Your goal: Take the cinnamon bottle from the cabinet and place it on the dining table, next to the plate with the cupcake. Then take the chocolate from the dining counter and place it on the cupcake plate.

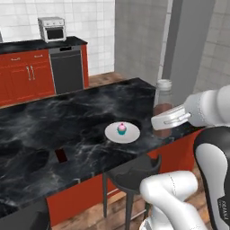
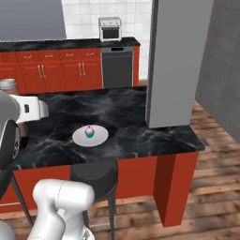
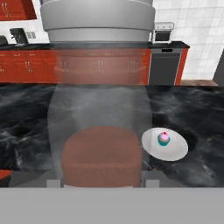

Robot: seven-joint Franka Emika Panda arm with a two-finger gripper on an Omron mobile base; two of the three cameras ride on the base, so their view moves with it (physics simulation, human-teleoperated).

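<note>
Nearest: a black stool [image 1: 134, 173] tucked under the near edge of the dining table [image 1: 54, 126], with the arm rising beside it. Gripper [image 1: 162, 122] sits over the table's near edge, closed on the cinnamon bottle [image 1: 163, 110]. Hand view has the bottle [image 3: 101, 109] upright and dead centre between the 2 finger tips, reddish-brown fill low in the clear body, grey cap on top. Jaws only partly apart, clamped on the bottle's lower body. From the left base view, the bottle base looks at or just above the marble; can't tell if it touches.

Just left of the bottle: the plate [image 1: 122, 132] flat on the black marble, cupcake [image 1: 121, 129] standing in its middle, teal wrapper, pink frosting. Plate and bottle are near, not touching. Right base view shows the same plate [image 2: 90, 135] and cupcake [image 2: 89, 131].

Further left along the near edge: the chocolate [image 1: 61, 155], a small dark bar lying on the table, well apart from the plate.

Far wall: red base cabinets [image 1: 22, 74], black dishwasher [image 1: 67, 69], white toaster oven [image 1: 51, 28] on the back counter.
</note>
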